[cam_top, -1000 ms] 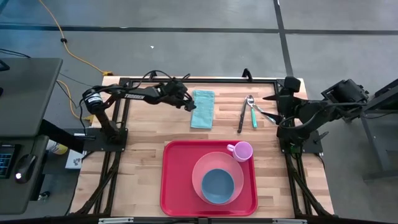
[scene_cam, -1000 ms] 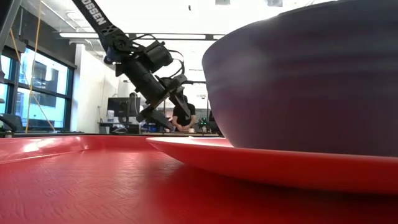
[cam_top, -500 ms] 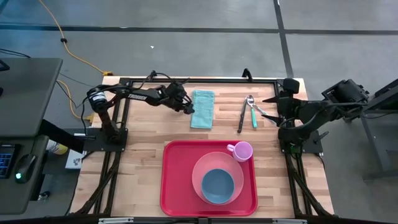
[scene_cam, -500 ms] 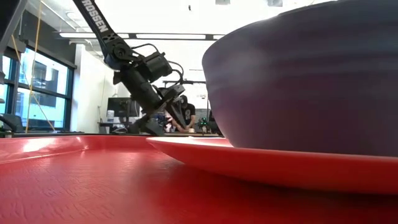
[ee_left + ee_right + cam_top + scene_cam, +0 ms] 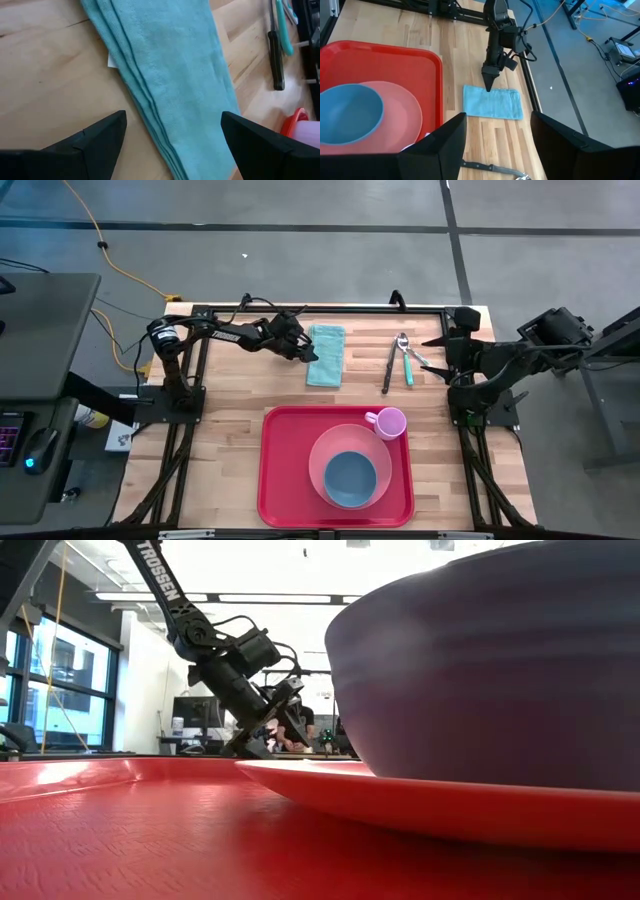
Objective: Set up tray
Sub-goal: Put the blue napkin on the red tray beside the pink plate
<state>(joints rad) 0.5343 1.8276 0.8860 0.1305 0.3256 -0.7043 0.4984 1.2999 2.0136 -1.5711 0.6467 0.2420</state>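
On the pale, plank-jointed wooden table (image 5: 225, 450), near its front edge, lies the large bright red rectangular plastic tray (image 5: 283, 480), glossy, with rounded corners and a raised rim. One round, translucent pink plastic plate (image 5: 322, 457) sits on the tray, and one smooth blue bowl (image 5: 350, 478) sits on the plate, so close to the low camera that its dark curved wall fills much of that view. One small pink cup (image 5: 391, 423) with a side handle stands at the tray's far right corner.

Behind the tray, toward the table's far edge, lies one folded teal cloth (image 5: 326, 354), soft and napped, its stacked layers showing as parallel ridges along one long side in the left wrist view. To its right lie three pieces of cutlery side by side: a dark-handled knife (image 5: 387, 370), a teal-handled utensil (image 5: 407, 368), and a metal spoon (image 5: 402, 342).

Two dark arms reach in from black frames at either side. The left gripper (image 5: 304, 352) is low at the cloth's left edge, its two wedge-shaped fingers (image 5: 97, 140) spread wide apart over the cloth with nothing between them. The right gripper (image 5: 428, 352) hangs just right of the cutlery, its fingers (image 5: 445, 145) also parted and holding nothing
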